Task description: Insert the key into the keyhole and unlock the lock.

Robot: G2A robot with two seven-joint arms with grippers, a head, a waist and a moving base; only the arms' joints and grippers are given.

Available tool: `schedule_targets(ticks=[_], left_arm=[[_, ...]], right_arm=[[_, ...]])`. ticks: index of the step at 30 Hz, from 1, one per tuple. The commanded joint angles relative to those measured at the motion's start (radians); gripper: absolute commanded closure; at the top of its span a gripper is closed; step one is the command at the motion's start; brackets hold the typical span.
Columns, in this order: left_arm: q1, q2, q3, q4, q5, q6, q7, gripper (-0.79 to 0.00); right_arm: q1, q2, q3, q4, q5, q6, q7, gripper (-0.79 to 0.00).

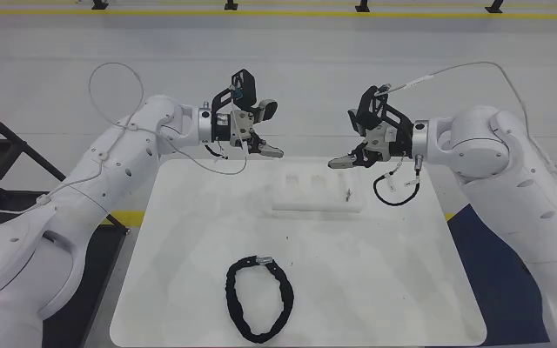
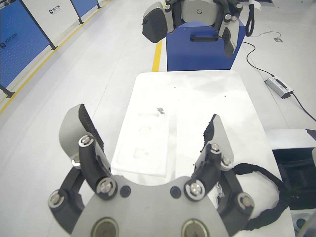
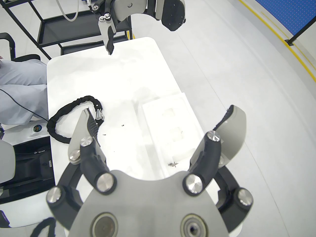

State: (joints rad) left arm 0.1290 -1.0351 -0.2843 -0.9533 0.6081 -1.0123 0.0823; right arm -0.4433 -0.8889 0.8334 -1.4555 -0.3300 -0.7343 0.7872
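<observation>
A small metal key (image 1: 347,193) lies in the right-hand pocket of a white foam tray (image 1: 287,205) at the back of the white table (image 1: 392,287). The lock (image 1: 259,297), a black fabric-covered loop with a metal cylinder end (image 1: 264,259), rests near the front edge. My left gripper (image 1: 270,130) hovers open above the table's back-left edge, left of the tray. My right gripper (image 1: 352,130) hangs open above the tray's right end, high over the key (image 3: 173,164). The left wrist view has the key (image 2: 160,110) at the tray's far end and the lock (image 2: 271,198) beside my gripper (image 2: 148,110).
A blue cabinet (image 2: 197,55) stands past the table's right end, with a power brick (image 2: 279,87) and cable on the floor. A black shelf rack (image 3: 49,25) stands beyond the left end. Bare tabletop lies between tray (image 3: 153,107) and lock (image 3: 71,109).
</observation>
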Motion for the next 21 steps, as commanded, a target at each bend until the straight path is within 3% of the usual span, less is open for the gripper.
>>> schedule_targets(ticks=[1,15,21], left_arm=[[0.000,0.000,0.000,0.000,0.000,0.000,0.000,-0.785],[0.000,0.000,0.000,0.000,0.000,0.000,0.000,-0.785],[0.000,0.000,0.000,0.000,0.000,0.000,0.000,-0.785]], right_arm=[[0.000,0.000,0.000,0.000,0.000,0.000,0.000,-0.785],[-0.011,0.000,0.004,0.000,-0.015,0.019,-0.019,-0.785],[-0.051,-0.006,-0.007,0.064,-0.021,0.045,-0.059,-0.785]])
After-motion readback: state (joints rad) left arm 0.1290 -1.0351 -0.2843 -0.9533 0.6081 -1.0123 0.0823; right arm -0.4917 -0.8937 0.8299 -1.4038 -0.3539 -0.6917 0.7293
